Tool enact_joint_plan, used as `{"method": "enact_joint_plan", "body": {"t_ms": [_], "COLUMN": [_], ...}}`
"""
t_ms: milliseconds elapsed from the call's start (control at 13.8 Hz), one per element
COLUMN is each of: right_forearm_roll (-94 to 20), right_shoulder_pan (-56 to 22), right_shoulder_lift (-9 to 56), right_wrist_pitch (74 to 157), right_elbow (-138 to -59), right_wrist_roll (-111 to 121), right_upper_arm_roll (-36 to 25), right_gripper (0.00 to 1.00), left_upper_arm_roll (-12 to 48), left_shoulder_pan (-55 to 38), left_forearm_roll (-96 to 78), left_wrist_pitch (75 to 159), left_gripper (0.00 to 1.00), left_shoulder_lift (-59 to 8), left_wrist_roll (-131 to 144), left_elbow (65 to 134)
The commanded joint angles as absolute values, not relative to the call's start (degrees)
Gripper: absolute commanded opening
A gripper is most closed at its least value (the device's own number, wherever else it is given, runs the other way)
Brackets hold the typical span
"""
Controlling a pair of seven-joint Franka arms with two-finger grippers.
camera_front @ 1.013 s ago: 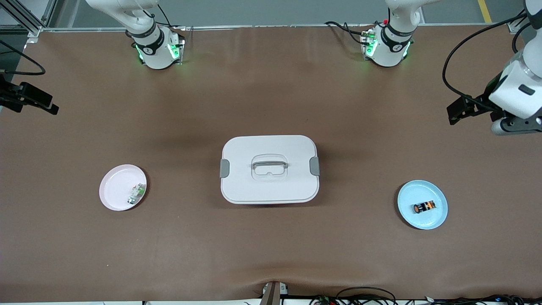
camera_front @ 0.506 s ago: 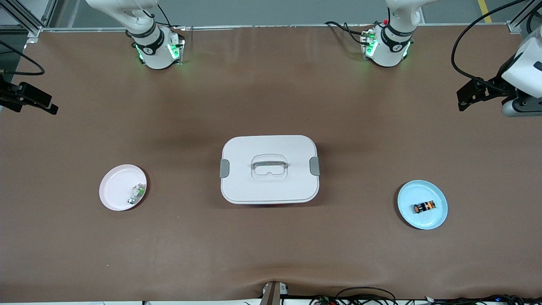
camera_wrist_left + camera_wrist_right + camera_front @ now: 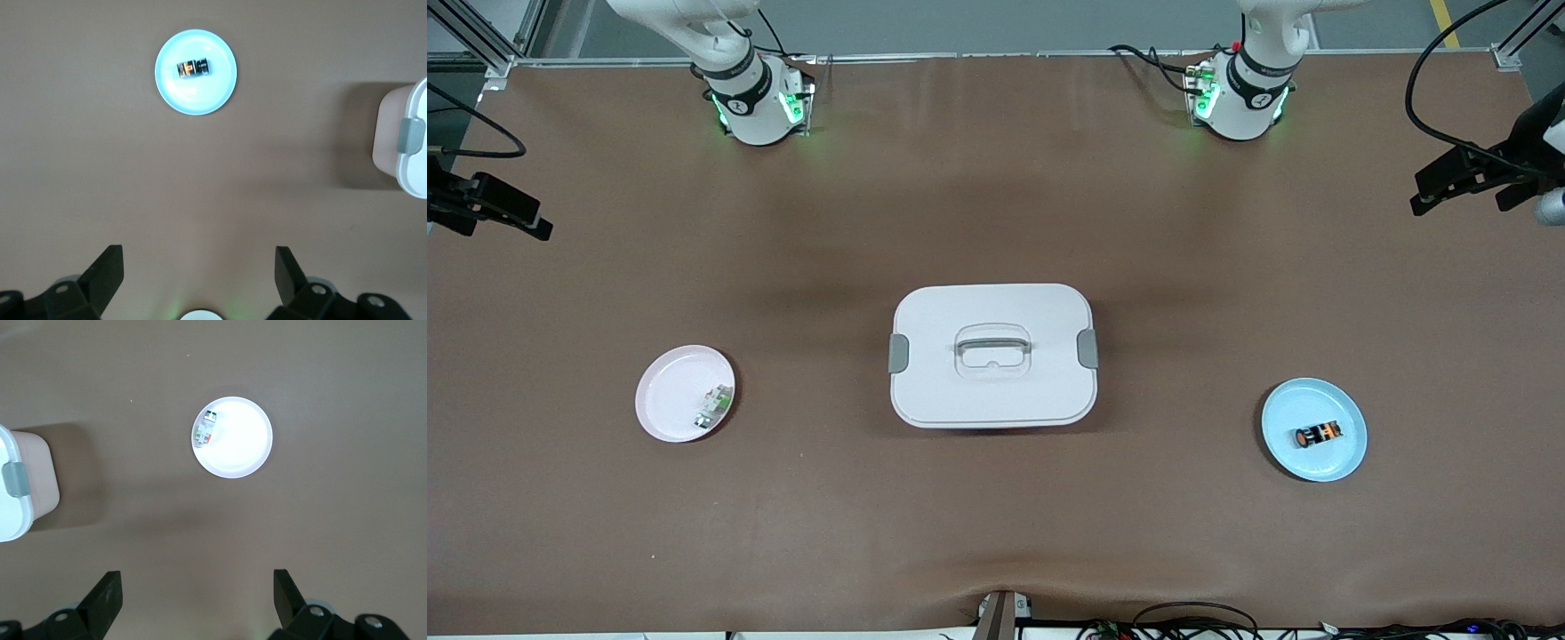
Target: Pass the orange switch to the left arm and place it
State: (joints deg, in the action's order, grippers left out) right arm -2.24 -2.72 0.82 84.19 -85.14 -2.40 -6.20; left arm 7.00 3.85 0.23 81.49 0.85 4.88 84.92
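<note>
The brown table (image 3: 996,533) fills nearly the whole front view. At its centre sits the white box (image 3: 992,356), lid on, grey latches at both ends. Lower in the frame are two plates: a pink plate (image 3: 671,404) toward the right arm's end, carrying a small white-and-green part (image 3: 711,406), and a blue plate (image 3: 1343,453) toward the left arm's end.

On that blue plate lies the orange switch (image 3: 1318,434), on its side, well apart from the box.

The left gripper (image 3: 199,275) hangs high over the table's edge at the upper right of the frame, jaws spread wide and empty. The right gripper (image 3: 197,597) waits at the middle left edge, equally wide and empty.

The switch looks light, hard and round, so it may roll; I would pinch it across its black middle.
</note>
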Motion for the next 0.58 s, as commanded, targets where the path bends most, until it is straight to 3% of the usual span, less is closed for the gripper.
{"method": "enact_joint_plan", "body": {"t_ms": [0,506], "right_forearm_roll": [-0.62,-0.09], "right_shoulder_pan": [-2.29,-2.72], "right_shoulder_lift": [-0.79,-0.79], "right_wrist_pitch": [84.73,84.90], "right_elbow": [-86.57,-86.57], "right_wrist_roll": [-1.76,-1.76], "right_upper_arm_roll": [-6.15,-6.06], "right_gripper": [1.00,1.00], "left_upper_arm_roll": [3.52,5.45], "left_shoulder_pan": [0.62,0.53], "left_forearm_roll": [-0.53,-0.53], "left_wrist_pitch": [81.03,82.52], "left_gripper": [1.00,1.00], "left_shoulder_lift": [4.30,9.31], "left_wrist_roll": [1.77,2.81], "left_elbow": [89.20,94.65]}}
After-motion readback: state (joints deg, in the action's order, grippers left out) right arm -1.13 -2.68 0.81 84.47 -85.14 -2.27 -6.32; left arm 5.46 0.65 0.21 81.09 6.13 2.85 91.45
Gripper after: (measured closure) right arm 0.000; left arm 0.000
